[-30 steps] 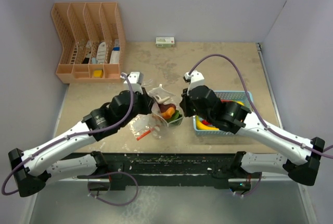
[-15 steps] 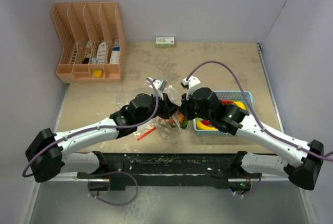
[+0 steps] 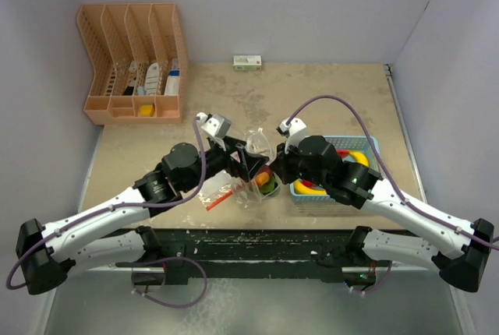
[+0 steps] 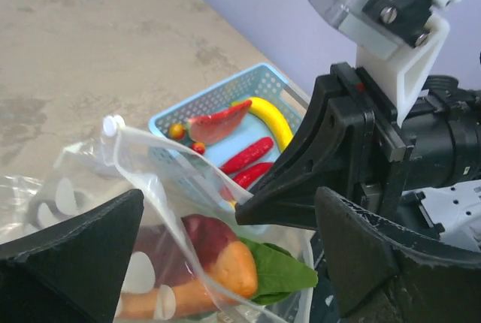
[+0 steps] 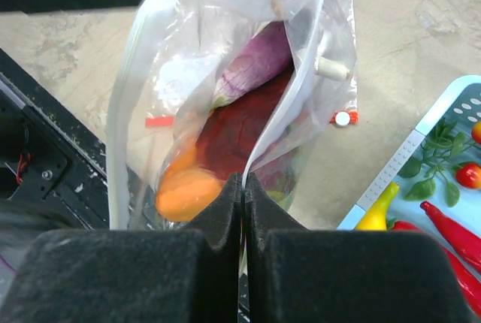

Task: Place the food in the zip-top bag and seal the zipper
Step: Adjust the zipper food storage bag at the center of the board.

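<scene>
The right claw, clamped on the bag rim near the middle of the bench, should hold its mouth gaping while the wide-open left claw fetches peppers from the basket.

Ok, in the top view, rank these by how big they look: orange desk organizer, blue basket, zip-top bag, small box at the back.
1. orange organizer, clearly largest.
2. blue basket and zip-top bag: look about alike, both partly hidden, so I won't rank them.
3. small box, smallest.
</scene>
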`<action>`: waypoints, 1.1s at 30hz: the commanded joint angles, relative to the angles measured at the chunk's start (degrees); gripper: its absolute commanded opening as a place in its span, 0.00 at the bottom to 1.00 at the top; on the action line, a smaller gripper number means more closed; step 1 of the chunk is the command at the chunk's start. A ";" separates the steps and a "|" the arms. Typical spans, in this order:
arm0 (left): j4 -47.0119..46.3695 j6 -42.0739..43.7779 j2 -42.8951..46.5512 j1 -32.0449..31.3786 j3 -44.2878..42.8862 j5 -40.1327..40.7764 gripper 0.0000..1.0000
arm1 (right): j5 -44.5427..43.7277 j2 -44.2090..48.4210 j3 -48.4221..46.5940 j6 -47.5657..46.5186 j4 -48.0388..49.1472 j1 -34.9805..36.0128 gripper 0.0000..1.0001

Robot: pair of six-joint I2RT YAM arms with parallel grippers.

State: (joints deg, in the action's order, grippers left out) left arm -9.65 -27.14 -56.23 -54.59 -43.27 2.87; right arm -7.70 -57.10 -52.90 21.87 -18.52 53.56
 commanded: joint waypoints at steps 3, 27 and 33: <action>5.90 5.99 5.29 -0.14 -2.35 12.48 0.99 | 0.52 0.14 0.35 -1.51 3.19 -0.12 0.00; -31.49 4.02 -12.38 27.64 6.53 -19.12 0.99 | 2.22 1.12 -1.88 -4.24 -0.80 -0.21 0.00; -44.38 4.90 -19.14 33.04 9.84 -44.19 0.99 | 3.11 0.34 -2.31 -4.74 -0.90 -0.21 0.00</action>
State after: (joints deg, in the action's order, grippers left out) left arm -39.07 -24.27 -72.20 -24.32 -35.62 -20.73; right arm -6.17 -57.23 -52.88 18.59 -20.27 53.56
